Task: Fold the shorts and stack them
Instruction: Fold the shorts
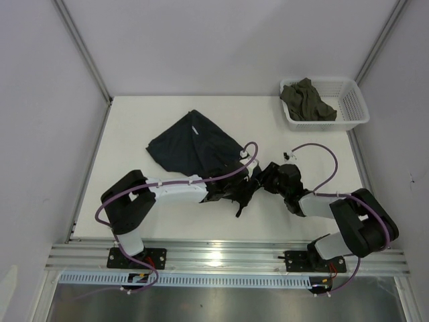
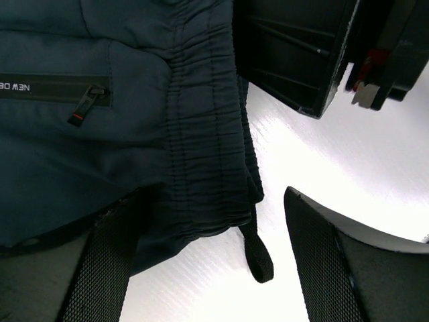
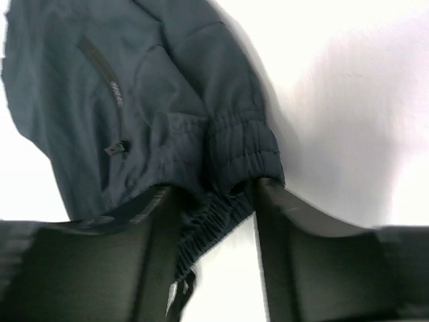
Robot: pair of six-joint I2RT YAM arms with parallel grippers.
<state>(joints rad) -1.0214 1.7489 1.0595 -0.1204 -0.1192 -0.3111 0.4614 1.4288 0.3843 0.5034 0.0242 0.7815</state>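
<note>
Pinching one pair of shorts [image 3: 167, 87], right tool [image 3: 214, 191] faces gaping left tool [image 2: 208, 201].

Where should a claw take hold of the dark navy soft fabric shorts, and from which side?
Grip the gathered elastic waistband of the dark navy soft fabric shorts, coming from the near side. That thick ridged edge lies nearest, and the rest is loose, thin cloth fanning away.

The shorts' [image 3: 154, 87] elastic waistband sits bunched between the right gripper's [image 3: 216, 194] jaws on the white table [image 3: 348, 100]
</note>
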